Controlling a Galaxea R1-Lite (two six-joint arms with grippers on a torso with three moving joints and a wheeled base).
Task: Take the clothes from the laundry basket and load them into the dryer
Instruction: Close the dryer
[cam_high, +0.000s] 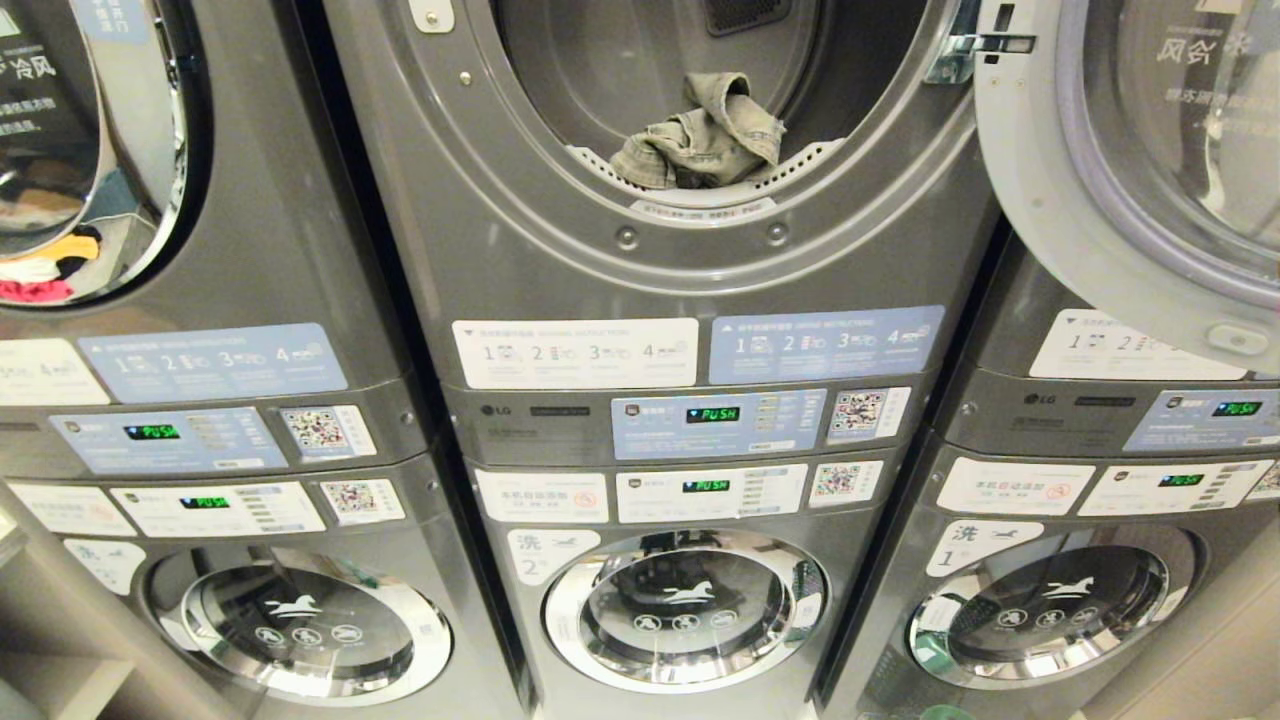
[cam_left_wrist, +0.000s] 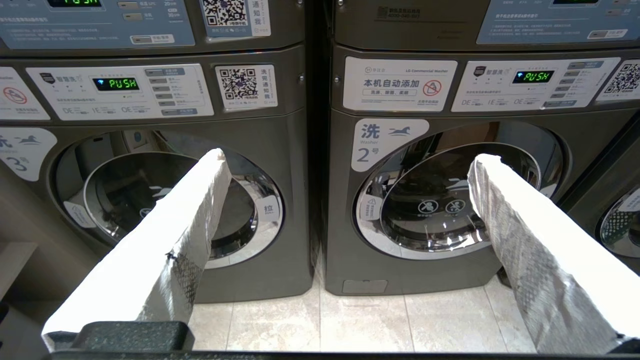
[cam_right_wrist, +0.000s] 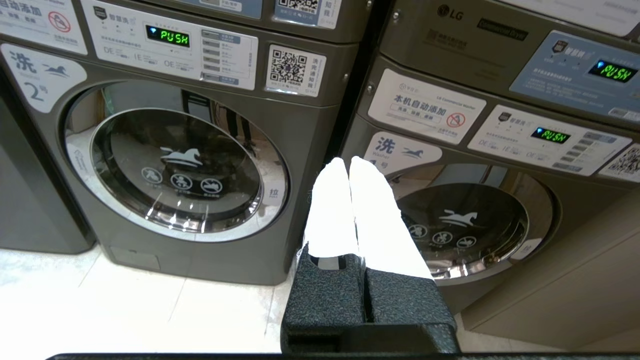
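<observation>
An olive-green garment (cam_high: 705, 135) lies crumpled at the front lip of the open dryer drum (cam_high: 640, 70) in the upper middle machine. Its door (cam_high: 1150, 150) is swung open to the right. The laundry basket is out of view. Neither arm shows in the head view. My left gripper (cam_left_wrist: 350, 162) is open and empty, its white-wrapped fingers (cam_left_wrist: 200, 200) spread wide, low before washers 3 and 2. My right gripper (cam_right_wrist: 348, 162) is shut with nothing between its white fingers (cam_right_wrist: 330, 210), pointing at the gap between washers 2 and 1.
Three stacked grey machines stand side by side, each with a closed washer door (cam_high: 685, 610) below and lit control panels (cam_high: 715, 425). The left dryer door (cam_high: 90, 150) is closed with clothes behind it. Pale tiled floor (cam_left_wrist: 360, 320) lies in front of the washers.
</observation>
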